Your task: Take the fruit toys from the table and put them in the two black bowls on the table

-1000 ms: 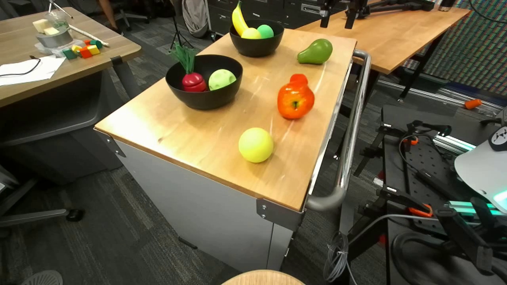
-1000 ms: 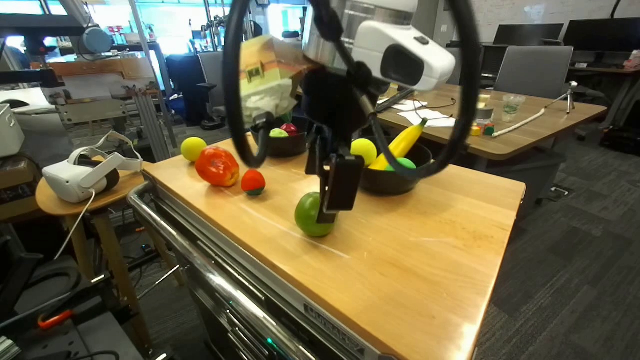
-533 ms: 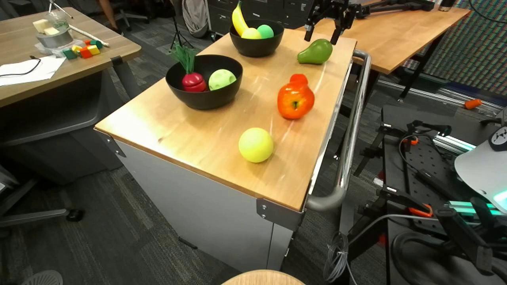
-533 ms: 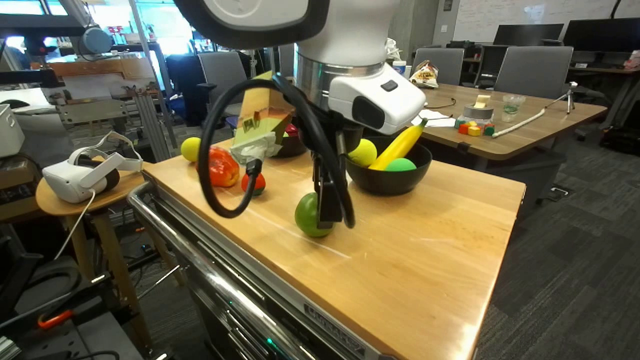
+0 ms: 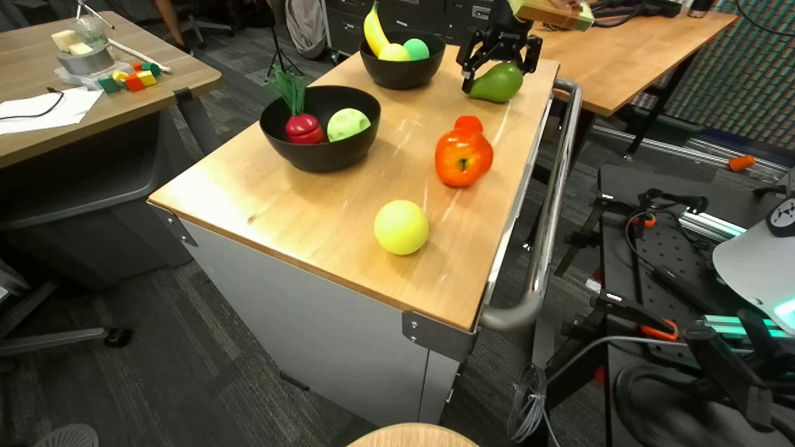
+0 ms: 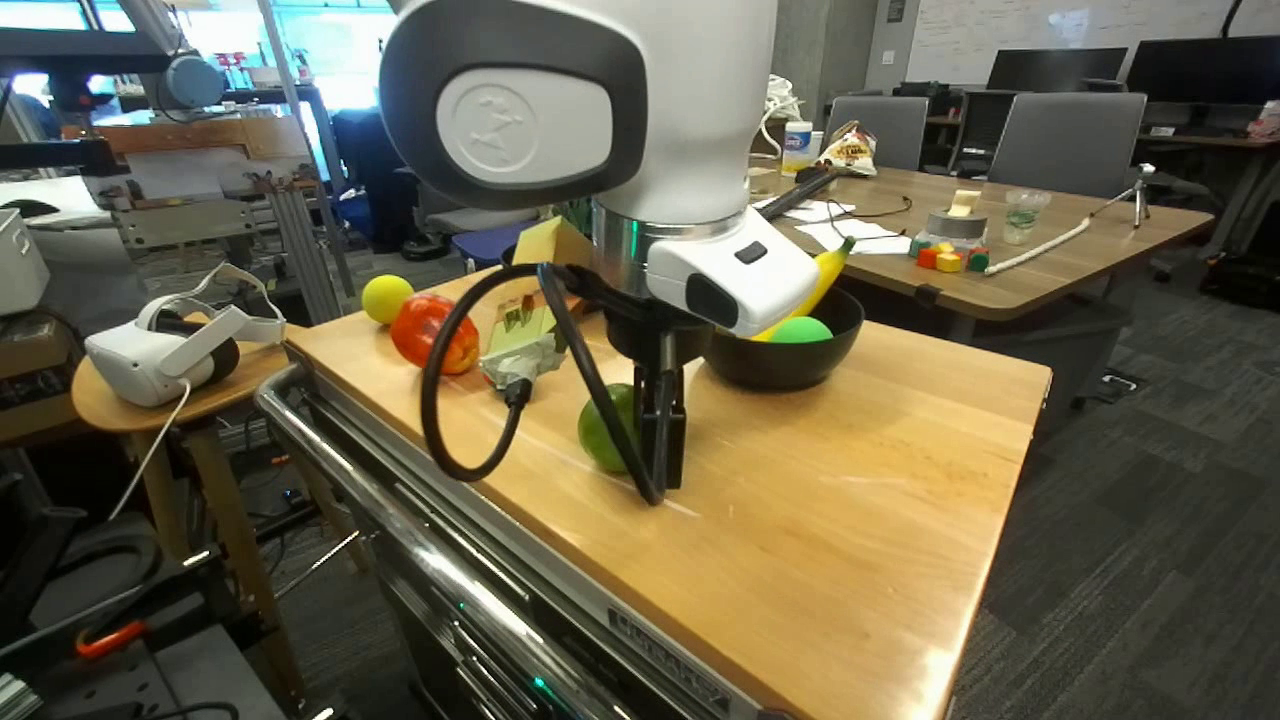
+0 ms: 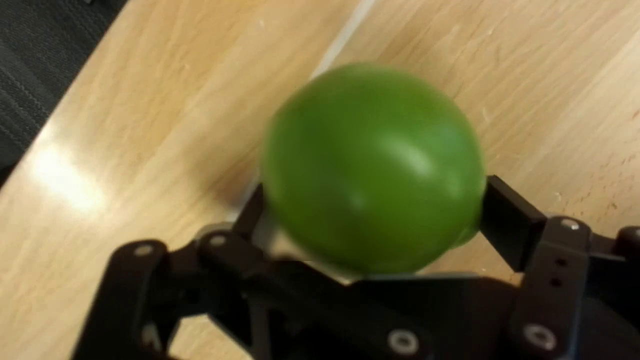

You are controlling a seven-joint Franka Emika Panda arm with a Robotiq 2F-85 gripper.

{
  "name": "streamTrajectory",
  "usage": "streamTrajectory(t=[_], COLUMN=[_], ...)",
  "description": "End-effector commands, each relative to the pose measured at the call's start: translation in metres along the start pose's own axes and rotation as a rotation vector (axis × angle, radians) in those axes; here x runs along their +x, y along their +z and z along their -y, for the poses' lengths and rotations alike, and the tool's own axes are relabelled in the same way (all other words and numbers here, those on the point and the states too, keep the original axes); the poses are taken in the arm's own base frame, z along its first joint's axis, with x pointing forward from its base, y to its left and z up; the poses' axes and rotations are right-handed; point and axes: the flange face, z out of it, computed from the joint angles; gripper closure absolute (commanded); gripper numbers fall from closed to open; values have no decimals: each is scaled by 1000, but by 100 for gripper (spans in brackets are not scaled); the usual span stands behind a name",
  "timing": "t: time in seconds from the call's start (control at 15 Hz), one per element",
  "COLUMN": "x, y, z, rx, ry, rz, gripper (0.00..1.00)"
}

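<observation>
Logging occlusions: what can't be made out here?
In an exterior view:
Small round red plastic fruit: lower part behind lumpy orange-red plastic fruit.
Green plastic pear: narrow tip partly behind black two-fingered gripper.
Wrist view:
Whether they touch: blurred pear edge overlaps fingertips.

In an exterior view the wooden table (image 5: 292, 211) bears two black bowls (image 5: 329, 158) at left. At right, near to far, I see a yellow ball (image 5: 401, 228), orange-red fruit (image 5: 463, 156), red piece (image 5: 469, 123) and green pear (image 5: 499, 84).

Both exterior views share the rectangular light-wood table (image 5: 292, 211), across its short edge (image 5: 308, 263) and railed edge (image 6: 510, 492); the wrist view looks closely down.
</observation>
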Motion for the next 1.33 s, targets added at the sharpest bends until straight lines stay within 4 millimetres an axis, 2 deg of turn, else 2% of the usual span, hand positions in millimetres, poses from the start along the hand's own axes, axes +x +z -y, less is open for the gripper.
streamTrajectory(t=[0.0, 0.33, 0.47, 0.67, 0.8, 1.0, 1.13, 1.2, 1.27], x=[1, 5, 8, 12, 16, 20, 23, 23, 21], y=[6, -7, -15, -40, -68, -115, -137, -142, -147], z=[3, 4, 7, 18, 31, 55, 68, 70, 69], rx=[3, 11, 13, 39, 66, 115, 121, 107, 90], ry=[45, 77, 92, 87, 67, 9, -36, -58, -91], rz=[-16, -14, -14, -34, -60, -131, -166, -169, -164], gripper=[32, 71, 84, 93, 100, 95, 93, 70, 67])
